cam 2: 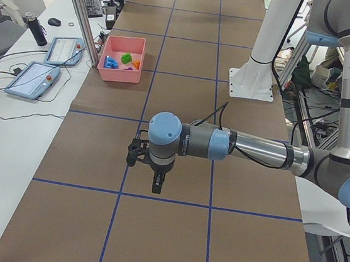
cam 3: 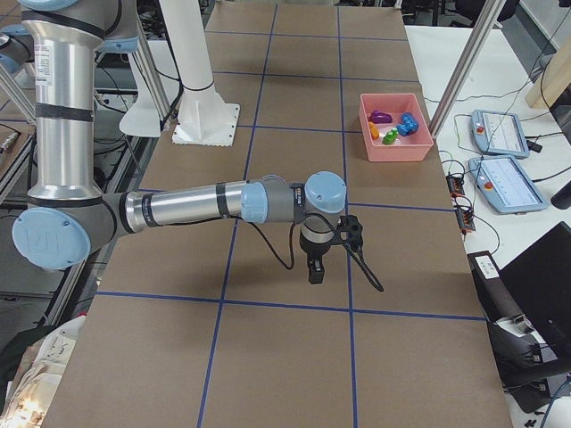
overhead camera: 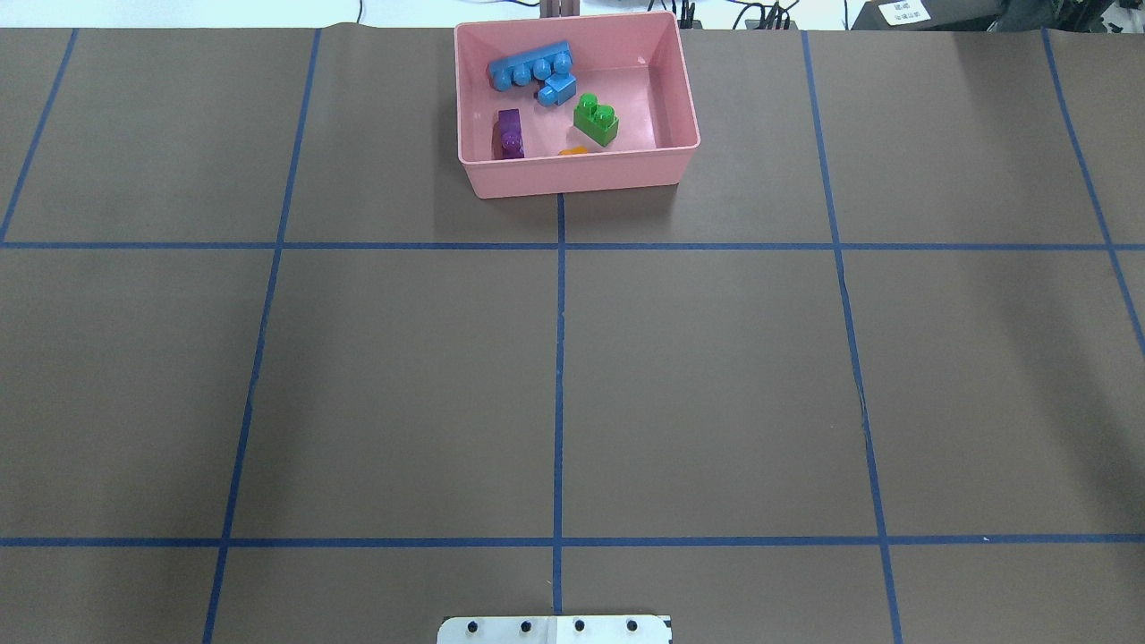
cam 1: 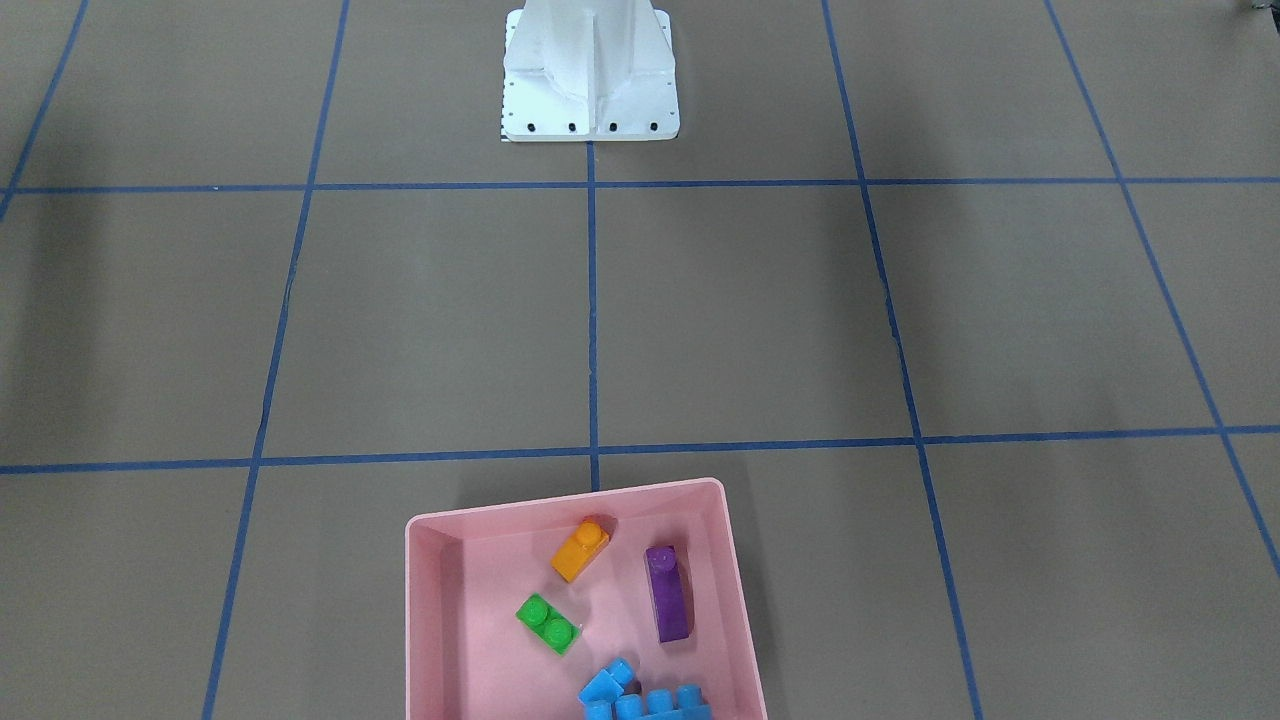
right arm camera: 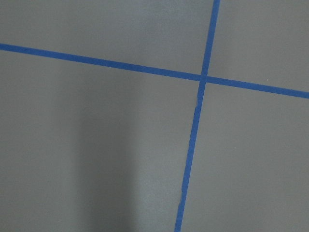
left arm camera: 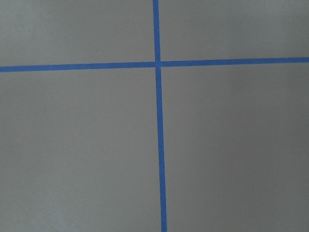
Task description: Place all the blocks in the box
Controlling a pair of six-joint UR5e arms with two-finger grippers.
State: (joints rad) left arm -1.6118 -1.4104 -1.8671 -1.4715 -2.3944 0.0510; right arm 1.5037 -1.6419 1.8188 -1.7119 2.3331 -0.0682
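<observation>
Long blue brick (cam 1: 655, 705) lies nearest the front cam, touching small blue brick (cam 1: 608, 683), both inside pink box (cam 1: 425, 620) w/ green brick (cam 1: 548, 623), purple brick (cam 1: 667, 592) & orange brick (cam 1: 580, 549); all five in, job looks done

Left claw (cam 2: 156, 182) & right claw (cam 3: 315, 267) hang low over counter (overhead camera: 716, 402), well apart from box; released or clenched, can't tell

Risk: box looks light & sits at far counter edge, so a stray arm sweep could shove it twd pendants (cam 2: 63, 50) or tip bricks out

Only blue tape lines (overhead camera: 559, 358) lie btwn claws & box; white base (cam 1: 590, 90) stands at robot side
</observation>
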